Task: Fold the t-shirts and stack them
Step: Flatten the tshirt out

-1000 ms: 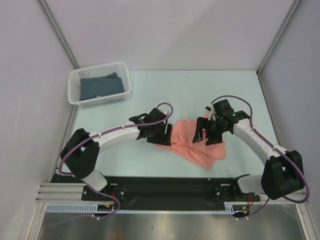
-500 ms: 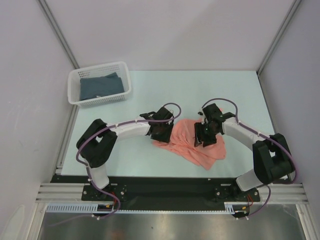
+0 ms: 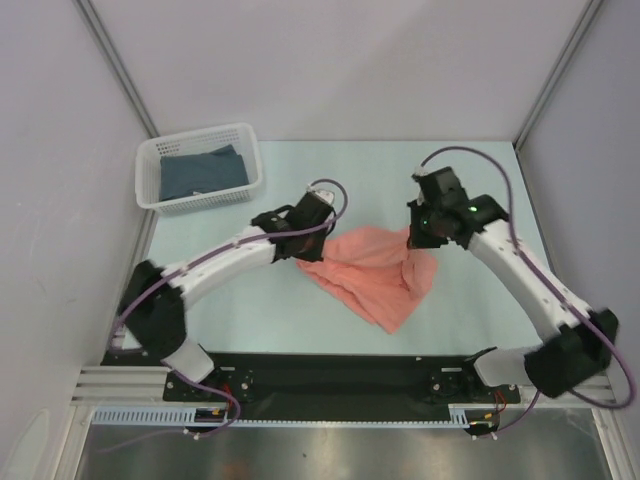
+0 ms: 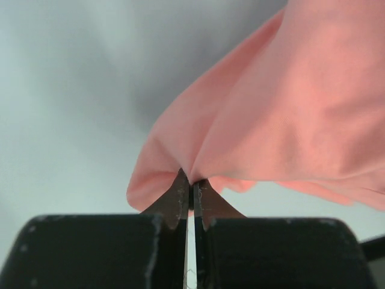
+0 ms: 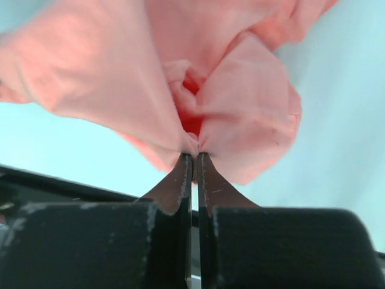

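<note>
The salmon-pink t-shirt [image 3: 375, 275], hanging bunched over the middle of the surface [image 3: 480, 170] and pinched at either side by the tightly closed left jaws and right jaws, is best drawn apart evenly and laid flat so that no creases are trapped.

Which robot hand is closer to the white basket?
Left. The left gripper pinches the pink t-shirt a little right of the basket; the right gripper holds the shirt's other side, farther away.
</note>
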Controlling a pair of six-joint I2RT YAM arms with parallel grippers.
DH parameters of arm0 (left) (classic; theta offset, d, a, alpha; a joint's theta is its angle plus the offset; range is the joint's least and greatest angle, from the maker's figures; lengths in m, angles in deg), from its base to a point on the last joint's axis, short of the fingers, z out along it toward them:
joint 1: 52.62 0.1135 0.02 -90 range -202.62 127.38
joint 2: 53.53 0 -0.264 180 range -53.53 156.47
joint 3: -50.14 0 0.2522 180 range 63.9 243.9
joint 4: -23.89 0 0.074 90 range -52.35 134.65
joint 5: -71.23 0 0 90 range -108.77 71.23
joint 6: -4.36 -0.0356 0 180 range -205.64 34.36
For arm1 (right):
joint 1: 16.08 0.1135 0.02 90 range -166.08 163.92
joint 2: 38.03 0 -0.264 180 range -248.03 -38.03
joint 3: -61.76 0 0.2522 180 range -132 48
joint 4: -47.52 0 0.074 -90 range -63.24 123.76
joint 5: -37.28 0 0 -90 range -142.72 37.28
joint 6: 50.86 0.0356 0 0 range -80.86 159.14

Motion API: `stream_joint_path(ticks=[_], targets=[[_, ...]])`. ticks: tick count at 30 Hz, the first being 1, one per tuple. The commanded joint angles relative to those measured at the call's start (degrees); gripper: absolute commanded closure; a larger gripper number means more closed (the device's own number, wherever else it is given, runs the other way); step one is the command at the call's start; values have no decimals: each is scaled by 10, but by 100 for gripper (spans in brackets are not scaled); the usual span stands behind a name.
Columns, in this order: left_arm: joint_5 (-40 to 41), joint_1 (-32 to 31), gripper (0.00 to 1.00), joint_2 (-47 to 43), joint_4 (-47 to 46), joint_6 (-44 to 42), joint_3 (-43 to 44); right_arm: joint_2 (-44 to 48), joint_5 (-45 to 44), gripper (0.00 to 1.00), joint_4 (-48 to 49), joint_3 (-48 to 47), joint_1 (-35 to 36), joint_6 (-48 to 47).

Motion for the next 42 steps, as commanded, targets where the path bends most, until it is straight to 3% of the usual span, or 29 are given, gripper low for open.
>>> stream_joint_path(ticks=[1,5,9,12,14,15,16,17,18,19,20,21,22,26,29,31,33,34,36,38,39,42], targets=[[52,-16,100,-163,63,-35,32,130,-18,100,-133,-84,26,22],[25,-45,100,-336,99,-32,14,205,25,100,-193,-132,59,49],[-1,-57,100,-435,120,-25,29,222,21,100,-229,-209,60,72],[-21,-57,100,-413,122,-43,85,187,7,100,-216,-236,49,91],[-22,-56,100,-364,125,-49,122,129,44,100,-184,-217,-20,78],[-10,-51,100,-297,140,-42,164,106,68,100,-168,-202,-65,69],[-7,-40,92,-262,149,-40,183,88,123,100,-145,-177,-146,63],[-4,-8,57,-227,163,-36,200,67,153,100,-97,-136,-195,51],[5,10,47,-144,208,-14,240,12,168,96,-79,-118,-228,43],[16,25,41,-112,227,-10,253,-16,158,73,-68,-108,-250,32],[62,35,24,-79,241,-13,265,-48,135,59,-50,-103,-286,21],[90,33,23,-58,268,-22,285,-92,103,49,-45,-100,-290,-5],[107,32,21,-43,269,-28,283,-113,56,30,-42,-103,-289,-14],[93,32,20,-108,243,-27,216,-104,27,13,-42,-90,-263,-21],[19,32,29,-186,202,-12,109,-52,24,12,-66,-52,-232,-3],[-68,29,29,-223,162,8,14,4,57,12,-77,2,-180,16],[-106,14,30,-265,125,30,-70,45,93,14,-74,51,-132,42],[-127,-6,31,-274,114,37,-93,70,125,22,-66,104,-121,76],[-142,-32,32,-289,92,57,-142,127,148,30,-55,153,-103,109],[-158,-63,46,-289,76,72,-165,166,158,42,-39,213,-108,135],[-159,-72,49,-277,61,78,-175,177,143,54,-29,232,-117,142],[-155,-108,54,-225,58,73,-152,182,135,60,7,276,-143,153]])
